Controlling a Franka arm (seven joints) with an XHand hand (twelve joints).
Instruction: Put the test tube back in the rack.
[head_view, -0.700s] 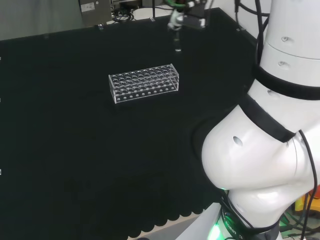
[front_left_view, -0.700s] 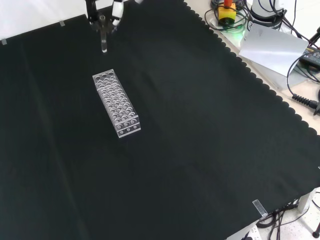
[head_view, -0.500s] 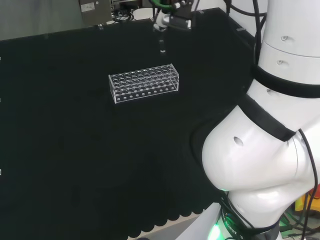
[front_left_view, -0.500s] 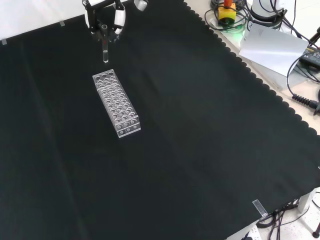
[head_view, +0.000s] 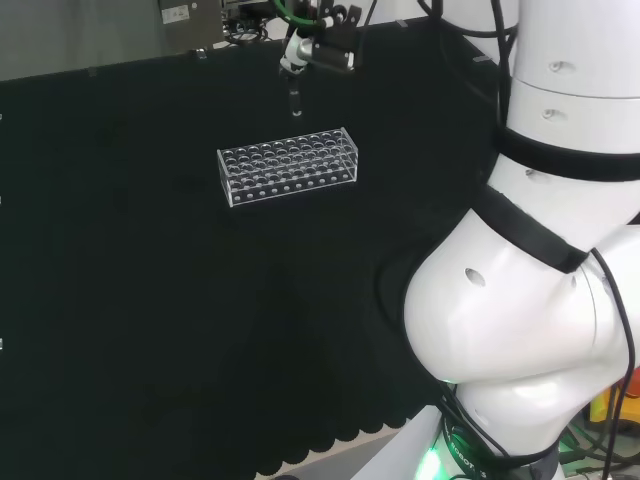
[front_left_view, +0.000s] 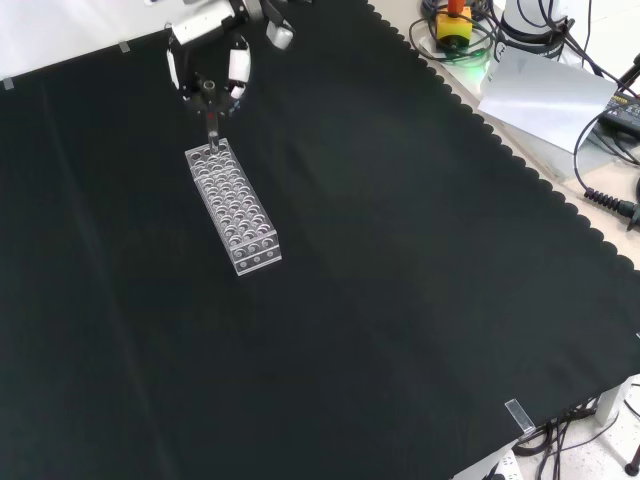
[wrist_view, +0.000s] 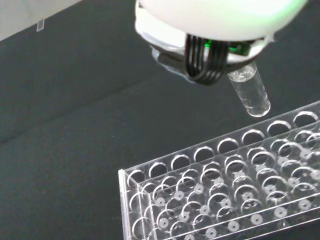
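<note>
Clear plastic makes up the rack (front_left_view: 232, 208), a long block of open holes lying on the black cloth of the worktop (front_left_view: 400, 260) in the upper left of the front view. Above its far end, near the top of that frame, the hand (front_left_view: 208, 66) has its fingers pinched on the upper end of the test tube (front_left_view: 212, 130), which hangs upright with its rounded bottom pointing down. Held that way, by the top and vertical, the tube's free length is clear to slide into a hole without the fingers fouling the rack.

From the head view the hand (head_view: 318, 42) sits at the top centre, the test tube (head_view: 294, 102) just above the rack (head_view: 288, 165) and towards its far long edge. The wrist view shows the tube's tip (wrist_view: 251, 93) hanging short of the top row of holes (wrist_view: 235, 145), not yet inside any. My reading: the tube is being lined up over an edge hole, and a straight descent is what remains.
</note>
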